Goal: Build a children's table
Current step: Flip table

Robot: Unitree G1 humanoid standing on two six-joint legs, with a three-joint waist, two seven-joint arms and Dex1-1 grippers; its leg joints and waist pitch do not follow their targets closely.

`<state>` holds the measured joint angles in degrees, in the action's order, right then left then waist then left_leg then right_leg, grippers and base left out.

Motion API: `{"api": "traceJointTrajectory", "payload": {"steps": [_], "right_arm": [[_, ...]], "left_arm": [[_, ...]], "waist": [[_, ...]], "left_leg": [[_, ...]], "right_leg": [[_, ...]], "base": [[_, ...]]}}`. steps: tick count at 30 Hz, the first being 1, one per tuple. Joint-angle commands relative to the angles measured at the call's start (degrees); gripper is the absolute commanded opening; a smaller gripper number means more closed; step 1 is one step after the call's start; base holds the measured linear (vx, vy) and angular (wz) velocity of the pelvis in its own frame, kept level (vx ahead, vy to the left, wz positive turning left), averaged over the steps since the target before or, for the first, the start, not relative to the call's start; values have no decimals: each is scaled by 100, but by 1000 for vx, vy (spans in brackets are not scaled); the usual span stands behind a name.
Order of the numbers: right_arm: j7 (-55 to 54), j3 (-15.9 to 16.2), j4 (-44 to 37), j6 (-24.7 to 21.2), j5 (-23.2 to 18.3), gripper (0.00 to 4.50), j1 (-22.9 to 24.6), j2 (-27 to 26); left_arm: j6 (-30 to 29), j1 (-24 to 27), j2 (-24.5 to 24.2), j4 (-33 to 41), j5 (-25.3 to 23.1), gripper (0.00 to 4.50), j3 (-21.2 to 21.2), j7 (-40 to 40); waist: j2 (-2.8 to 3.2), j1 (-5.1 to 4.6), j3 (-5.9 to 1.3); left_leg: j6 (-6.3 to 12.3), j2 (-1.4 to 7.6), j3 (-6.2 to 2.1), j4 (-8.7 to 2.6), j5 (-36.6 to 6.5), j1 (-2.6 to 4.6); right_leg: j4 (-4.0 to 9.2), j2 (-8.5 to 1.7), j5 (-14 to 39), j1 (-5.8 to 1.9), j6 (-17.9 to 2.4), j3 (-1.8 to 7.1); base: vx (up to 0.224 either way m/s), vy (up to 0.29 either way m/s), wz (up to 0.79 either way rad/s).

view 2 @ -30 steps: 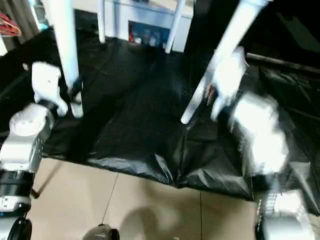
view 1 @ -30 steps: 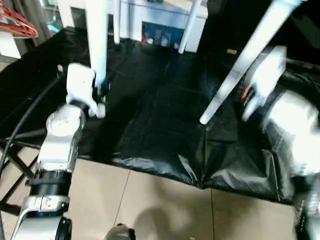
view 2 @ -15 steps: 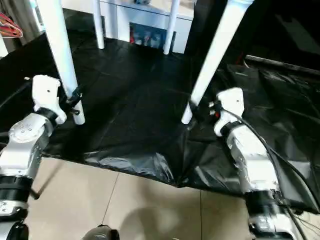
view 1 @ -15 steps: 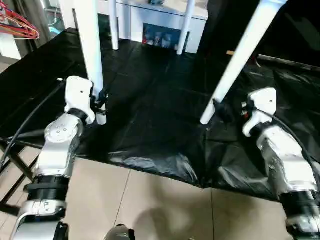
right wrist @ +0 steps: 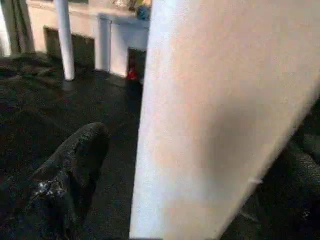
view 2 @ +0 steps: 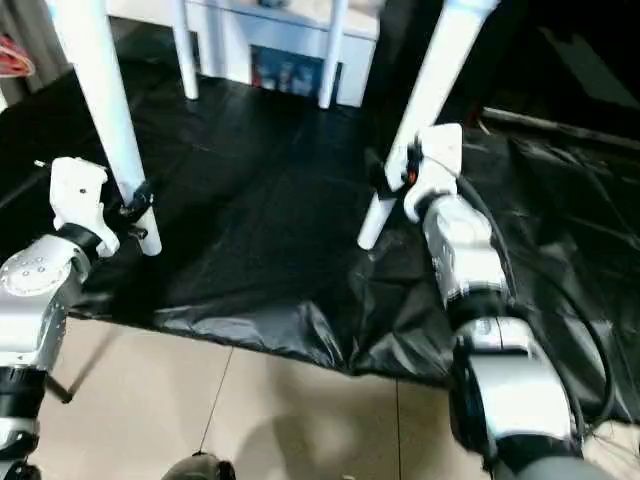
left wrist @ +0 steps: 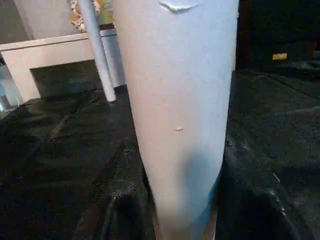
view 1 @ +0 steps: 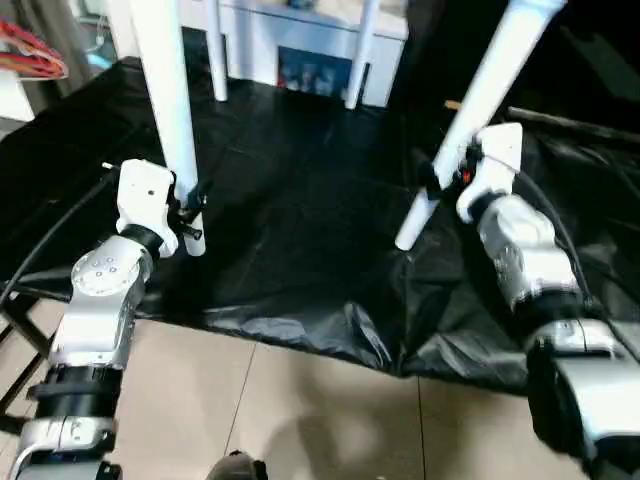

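The children's table stands on the black-covered work table (view 1: 300, 200); its top is out of view above. My left gripper (view 1: 190, 207) is shut on the near left leg (view 1: 165, 90) just above its foot. The near right leg (view 1: 470, 120) slants down to its foot (view 1: 408, 238). My right gripper (view 1: 435, 182) stands open against this leg a little above the foot, and one black finger (right wrist: 65, 175) shows beside the leg (right wrist: 215, 115). Two far legs (view 1: 215, 60) (view 1: 358, 60) stand at the back. The held leg (left wrist: 180, 110) looms close in the left wrist view.
The work table's front edge (view 1: 300, 335) drops to a tiled floor (view 1: 320, 420). A white cabinet (view 1: 290, 40) stands behind the table. Red hangers (view 1: 30, 60) are at the far left. A black cable (view 1: 50, 250) runs along my left arm.
My right arm swung in from the right to the near right leg, coming down a little. The left gripper keeps its hold. The camera has shifted slightly.
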<state>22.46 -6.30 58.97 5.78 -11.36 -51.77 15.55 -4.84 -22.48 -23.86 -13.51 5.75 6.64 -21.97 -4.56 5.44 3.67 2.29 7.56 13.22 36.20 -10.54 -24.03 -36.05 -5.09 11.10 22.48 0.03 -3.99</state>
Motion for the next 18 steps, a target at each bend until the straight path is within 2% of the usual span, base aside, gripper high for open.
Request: {"api": "traceJointTrajectory", "payload": {"steps": [1, 3, 5, 6, 7, 9, 11, 12, 13, 15, 17, 18], "right_arm": [[402, -34, 517, 181, 69, 450, -203, 44], [768, 14, 691, 277, 73, 450, -273, 41], [1231, 45, 769, 279, 36, 450, -314, 45], [1833, 60, 890, 286, 6, 450, -367, 57], [1833, 60, 890, 286, 6, 450, -367, 57], [2669, 85, 948, 237, -48, 450, -372, 107], [3287, 119, 926, 240, -75, 432, -309, 206], [3678, 157, 875, 267, -87, 422, -214, 283], [3746, 165, 865, 274, -88, 415, -194, 294], [4042, 182, 704, 297, -129, 407, -31, 358], [4266, 175, 505, 273, -201, 381, 128, 409], [4462, 181, 188, 270, -283, 374, 371, 469]], "left_arm": [[-270, 388, -223, 237, -284, 159, -432, -428], [-305, 510, -300, 376, -274, 159, -427, -485], [-349, 551, -337, 464, -259, 159, -425, -515], [-424, 594, -365, 582, -240, 159, -403, -537], [-424, 594, -365, 582, -240, 159, -403, -537], [-502, 653, -415, 706, -206, 159, -375, -562], [-520, 657, -462, 708, -185, 159, -396, -569], [-516, 604, -480, 653, -176, 159, -426, -572], [-513, 592, -483, 639, -174, 159, -431, -574], [-456, 459, -464, 487, -189, 159, -472, -592], [-405, 327, -439, 341, -214, 159, -531, -626], [-343, 168, -410, 175, -256, 159, -616, -671]], "waist": [[144, -14, -423], [73, 4, -418], [107, 19, -416], [71, 29, -410], [67, 27, -406], [65, 33, -392], [89, 41, -387], [135, 51, -383], [105, 39, -388], [184, 63, -392], [150, 67, -385], [199, 79, -372]], "left_leg": [[-862, 639, -387, -644, -1748, 345], [-764, 640, -371, -636, -1753, 325], [-718, 649, -375, -632, -1787, 344], [-688, 661, -385, -638, -1869, 340], [-695, 669, -383, -645, -1926, 348], [-742, 668, -399, -653, -2141, 343], [-835, 671, -419, -663, -2377, 361], [-904, 670, -436, -672, -2497, 371], [-920, 669, -427, -674, -2557, 371], [-984, 665, -443, -677, -2592, 387], [-975, 657, -432, -675, -2672, 402], [-998, 656, -440, -683, -2813, 412]], "right_leg": [[281, -512, 266, -54, -1271, 285], [300, -540, 340, -84, -1322, 293], [302, -542, 433, -76, -1335, 302], [308, -544, 540, -85, -1326, 300], [319, -553, 611, -80, -1329, 304], [339, -549, 880, -74, -1291, 310], [356, -547, 1102, -51, -1238, 305], [363, -551, 1179, -31, -1220, 310], [372, -540, 1185, -35, -1216, 307], [365, -543, 1038, -21, -1251, 315], [387, -535, 1083, -17, -1254, 314], [417, -528, 1180, -22, -1217, 318]], "base": [[0, 0, 0], [0, 0, 0], [0, 0, 0], [0, 0, 0], [0, 0, 0], [0, 0, 0], [0, 0, 0], [0, 0, 0], [0, 0, 0], [0, 0, 0], [0, 0, 0], [0, 0, 0]]}}
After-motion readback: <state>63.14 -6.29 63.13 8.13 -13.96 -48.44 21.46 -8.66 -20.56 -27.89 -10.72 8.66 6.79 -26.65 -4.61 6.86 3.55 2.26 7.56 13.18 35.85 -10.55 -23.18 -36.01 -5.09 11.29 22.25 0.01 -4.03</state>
